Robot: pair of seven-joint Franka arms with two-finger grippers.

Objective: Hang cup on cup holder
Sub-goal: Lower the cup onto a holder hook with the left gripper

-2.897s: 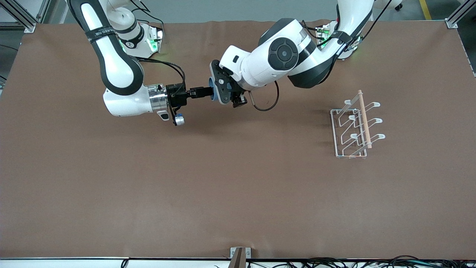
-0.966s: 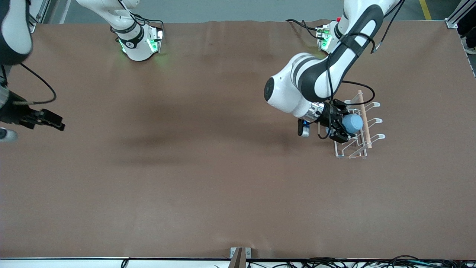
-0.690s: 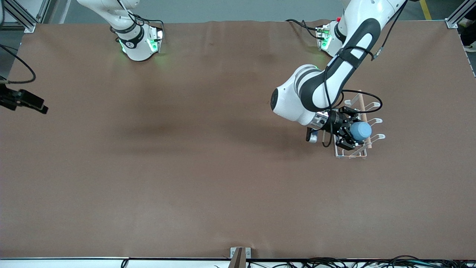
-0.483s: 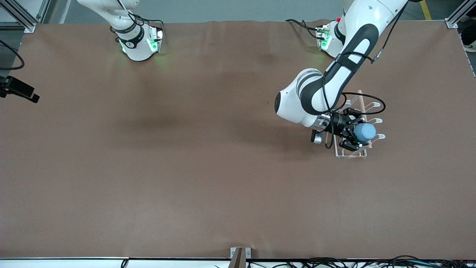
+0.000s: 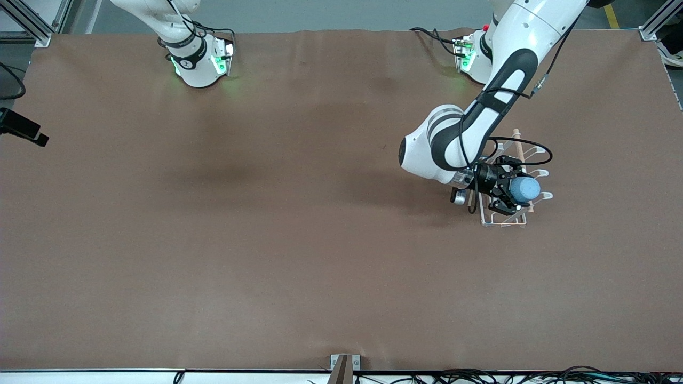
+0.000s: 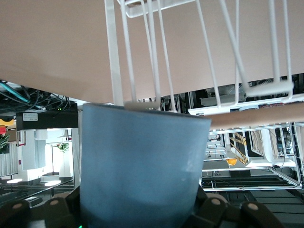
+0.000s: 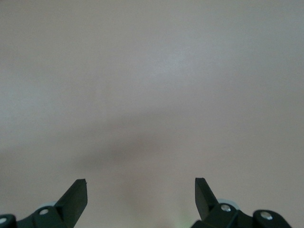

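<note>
My left gripper (image 5: 508,190) is shut on the light-blue cup (image 5: 524,189) and holds it upside down over the cup holder (image 5: 493,222), a white wire rack with a wooden rod (image 5: 517,140) along its top. In the left wrist view the cup (image 6: 140,166) fills the space between the jaws, with its rim against a white looped prong (image 6: 142,102) of the rack. My right gripper (image 7: 141,187) is open and empty over bare table at the right arm's end; only a dark tip of it (image 5: 24,130) shows at the front view's edge.
The brown table (image 5: 299,240) bears only the rack, which stands toward the left arm's end. A small bracket (image 5: 344,367) sits at the table edge nearest the front camera, with cables along that edge.
My left gripper has carried the cup across to the rack and settled it at a prong. My right gripper has drawn back to the table's edge.
</note>
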